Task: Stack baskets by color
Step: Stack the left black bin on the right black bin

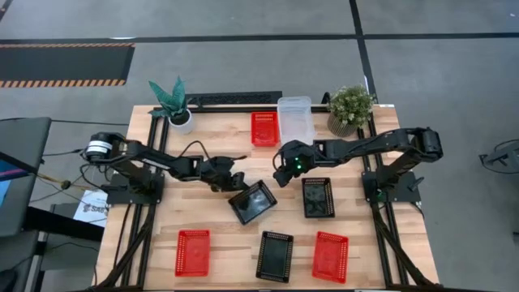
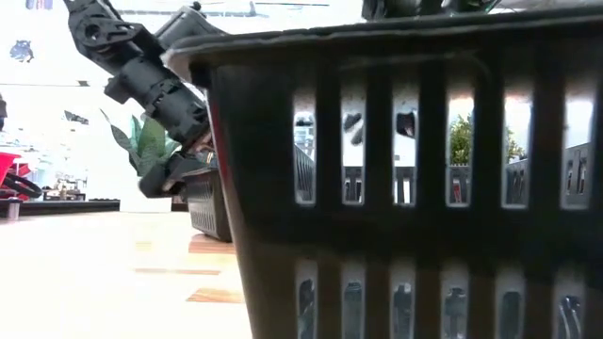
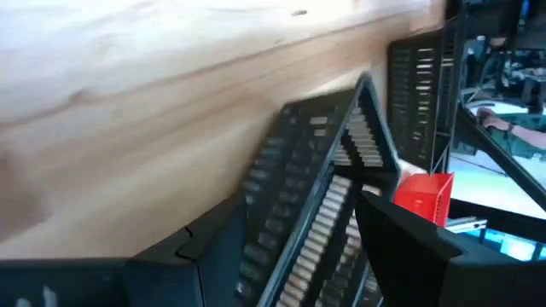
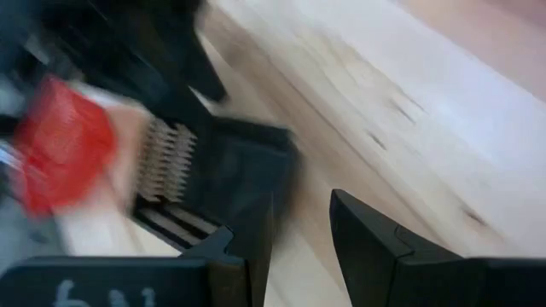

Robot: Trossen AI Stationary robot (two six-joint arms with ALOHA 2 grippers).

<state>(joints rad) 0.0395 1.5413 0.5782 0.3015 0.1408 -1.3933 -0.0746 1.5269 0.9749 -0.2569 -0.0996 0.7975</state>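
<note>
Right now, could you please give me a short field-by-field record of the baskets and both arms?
red baskets: three single, one at the back, two at the front
clear baskets: at the back, count unclear
black baskets: three single, centre tilted one, right of it, front
left tool: open, at the tilted black basket's rim
right tool: above the table centre, holding nothing

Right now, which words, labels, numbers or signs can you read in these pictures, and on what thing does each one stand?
Nothing reads in full.
"SA…": dark letters on a white sheet beside the table's left edge; the rest is cut off and too small.
White marks on the right arm's wrist housing: too blurred to read.
The baskets show no text.
</note>
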